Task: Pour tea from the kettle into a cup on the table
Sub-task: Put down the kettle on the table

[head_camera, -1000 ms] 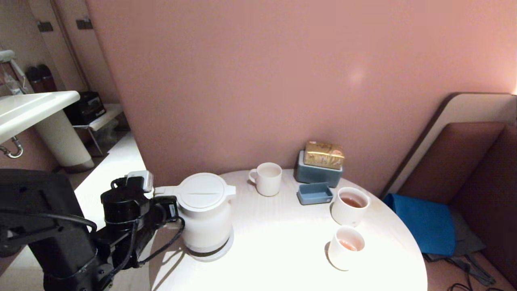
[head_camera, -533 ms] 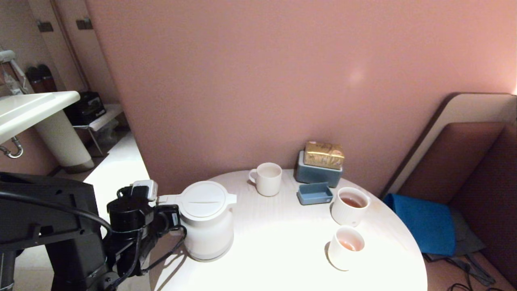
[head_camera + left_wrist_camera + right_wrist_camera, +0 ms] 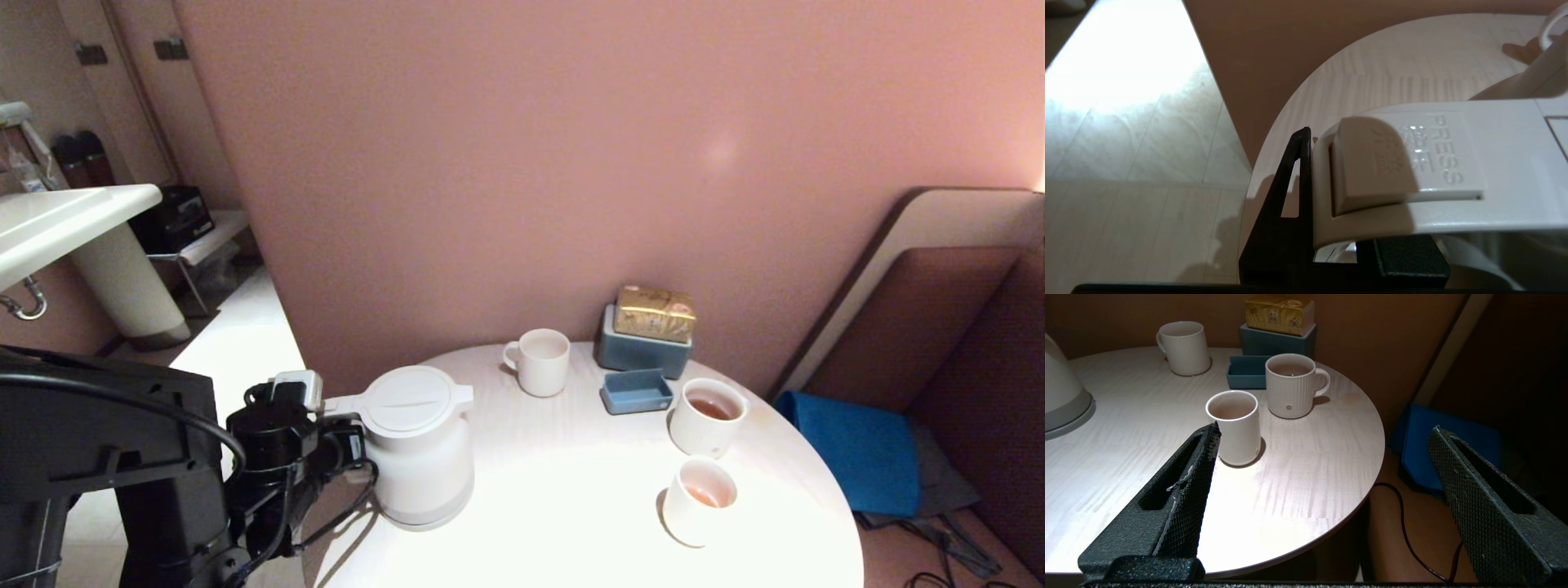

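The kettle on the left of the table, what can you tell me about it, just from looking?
The kettle is a large white plastic-looking pot with a flat round lid, a small spout and a greyish band at its base. It stands upright near the left edge of the round table. Its handle carries a button marked PRESS. The left gripper is shut on that handle. No liquid shows inside it.

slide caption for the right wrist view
Open right gripper hangs off the table edge, facing the tea-filled cup, two mugs and the kettle.
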